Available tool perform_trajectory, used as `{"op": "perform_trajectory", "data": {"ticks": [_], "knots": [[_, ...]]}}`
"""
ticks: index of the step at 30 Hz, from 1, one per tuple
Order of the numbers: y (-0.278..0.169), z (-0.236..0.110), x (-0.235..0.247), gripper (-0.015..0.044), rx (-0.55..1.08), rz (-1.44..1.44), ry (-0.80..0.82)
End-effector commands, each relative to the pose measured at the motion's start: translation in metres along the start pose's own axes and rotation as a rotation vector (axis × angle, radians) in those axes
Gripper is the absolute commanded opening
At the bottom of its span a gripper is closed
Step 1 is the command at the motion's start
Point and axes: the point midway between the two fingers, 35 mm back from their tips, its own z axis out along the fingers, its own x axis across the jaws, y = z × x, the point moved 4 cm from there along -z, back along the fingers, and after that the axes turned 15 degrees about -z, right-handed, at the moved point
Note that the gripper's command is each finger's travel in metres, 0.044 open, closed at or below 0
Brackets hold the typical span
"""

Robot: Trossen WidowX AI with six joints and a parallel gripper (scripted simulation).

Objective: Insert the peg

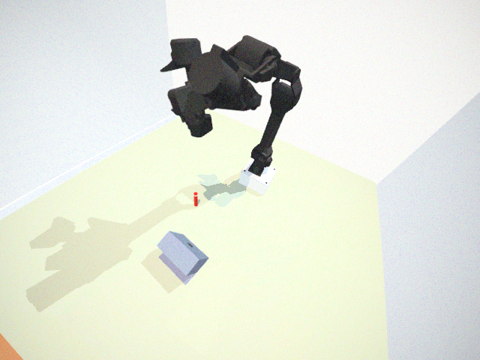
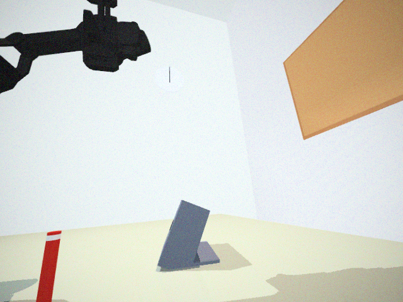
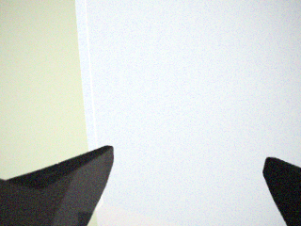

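Lavender-grey, the sloped panel (image 1: pixel 181 256) sits nearest us, toward the near edge of the desk (image 1: pixel 310 271), the hole (image 1: pixel 190 244) near the top of its face. Farther in, we see the red peg (image 1: pixel 196 199) standing upright mid-desk. Beyond, high above, our gripper (image 3: pixel 188 162) hangs spread wide, holding nothing.

Around me I see a pale yellow-green table top (image 1: pixel 302 247), white walls (image 2: pixel 113 146) meeting in a corner, and an orange board (image 2: pixel 341 68) tilted high up.
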Motion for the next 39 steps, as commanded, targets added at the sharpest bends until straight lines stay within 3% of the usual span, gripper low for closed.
{"op": "perform_trajectory", "data": {"ticks": [1, 20, 39], "knots": [[0.001, 0.001, 0.001, 0.0426, -0.001, -0.003, 0.004], [0.045, 0.053, 0.103, 0.0440, -0.182, -0.307, 0.417], [0.056, 0.081, 0.210, 0.0440, -0.429, -0.496, 0.849]]}}
